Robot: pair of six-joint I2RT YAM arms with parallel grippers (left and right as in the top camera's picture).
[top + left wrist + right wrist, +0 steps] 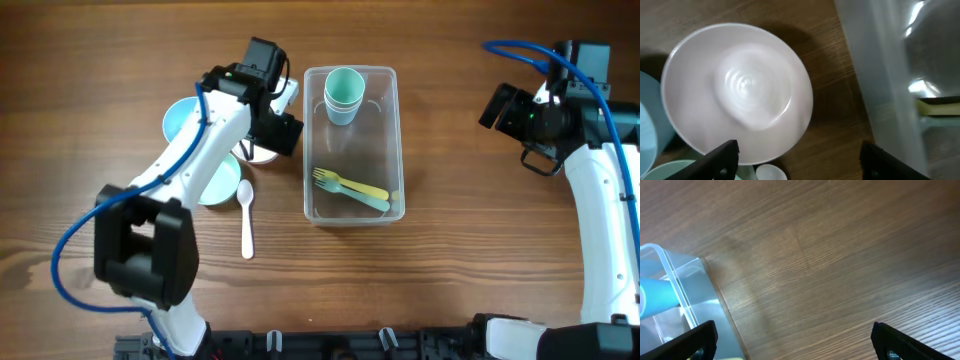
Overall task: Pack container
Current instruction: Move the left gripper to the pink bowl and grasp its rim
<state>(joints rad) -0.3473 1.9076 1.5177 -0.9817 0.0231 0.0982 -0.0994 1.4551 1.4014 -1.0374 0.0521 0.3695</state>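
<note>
Farthest left of the container (355, 150), a blue bowl (178, 118) is seen on the wooden table (480, 250). A pale green bowl (228, 182) sits nearer the container, and a white spoon (247, 218) lies just past it. Between those bowls and the container's left wall, a white bowl (737, 92) is seen upright on the table; overhead it is mostly hidden by the left arm.

The left gripper (801, 159) is held above the strip beside the container's left wall. Its fingers are spread wide and nothing is pinched. In the left wrist view one fingertip (722, 157) is seen over the white bowl's edge and the other toward the container wall. Contact with the bowl cannot be told.

The container is the clear plastic bin standing upright at the table's middle. Stacked cups (343, 95) are seen in its far end, a green one on top. Two forks (350, 188), one green and one yellow, lie in its near end with handles toward the right wall.

Well right of the container, the right gripper (800, 340) is held over bare wood. Its fingers are spread and nothing is between them. Only a corner of the container is caught at the left edge of the right wrist view.
</note>
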